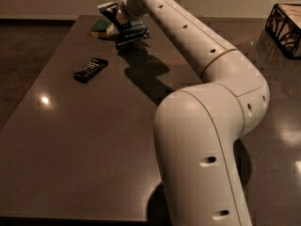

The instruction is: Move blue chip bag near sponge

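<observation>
The blue chip bag (133, 32), dark blue and crinkled, is at the far end of the table, just right of the sponge (100, 27). The sponge is a small green-topped block near the table's far edge. My gripper (114, 14) is at the far end of the long white arm, right over the gap between sponge and bag. It is opening at the bag's upper left end. The bag hangs low, at or just above the tabletop; I cannot tell whether it touches the sponge.
A flat black wrapped bar (91, 69) lies on the dark table (70, 140) left of centre. My white arm (202, 55) and base fill the right side. A black wire basket (285, 23) stands at the far right.
</observation>
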`<state>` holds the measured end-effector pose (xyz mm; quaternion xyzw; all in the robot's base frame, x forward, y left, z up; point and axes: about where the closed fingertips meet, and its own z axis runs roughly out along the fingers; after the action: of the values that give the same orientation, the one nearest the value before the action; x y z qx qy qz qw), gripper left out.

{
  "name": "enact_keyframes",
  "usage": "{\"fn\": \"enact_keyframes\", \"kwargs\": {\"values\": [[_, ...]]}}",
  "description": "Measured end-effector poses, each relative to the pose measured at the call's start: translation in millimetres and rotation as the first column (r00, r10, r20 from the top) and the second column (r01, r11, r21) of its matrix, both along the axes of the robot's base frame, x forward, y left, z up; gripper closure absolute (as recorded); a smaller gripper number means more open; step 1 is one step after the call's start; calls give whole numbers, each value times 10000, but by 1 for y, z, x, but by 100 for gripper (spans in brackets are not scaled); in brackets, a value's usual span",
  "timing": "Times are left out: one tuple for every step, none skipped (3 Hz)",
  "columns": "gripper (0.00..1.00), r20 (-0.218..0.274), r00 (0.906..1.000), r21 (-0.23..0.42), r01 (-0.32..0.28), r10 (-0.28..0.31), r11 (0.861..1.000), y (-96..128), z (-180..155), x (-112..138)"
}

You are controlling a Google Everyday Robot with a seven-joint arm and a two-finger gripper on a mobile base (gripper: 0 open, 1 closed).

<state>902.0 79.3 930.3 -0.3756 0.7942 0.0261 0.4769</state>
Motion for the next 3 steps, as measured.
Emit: {"fn": "enact_keyframes", "kwargs": {"values": [[61,-4,10000,-16,-20,20,10000,2,-2,2],[38,-45,10000,-29,-41,41,10000,3,-6,2],[14,-83,9999,-43,-62,62,10000,5,-9,2]]}}
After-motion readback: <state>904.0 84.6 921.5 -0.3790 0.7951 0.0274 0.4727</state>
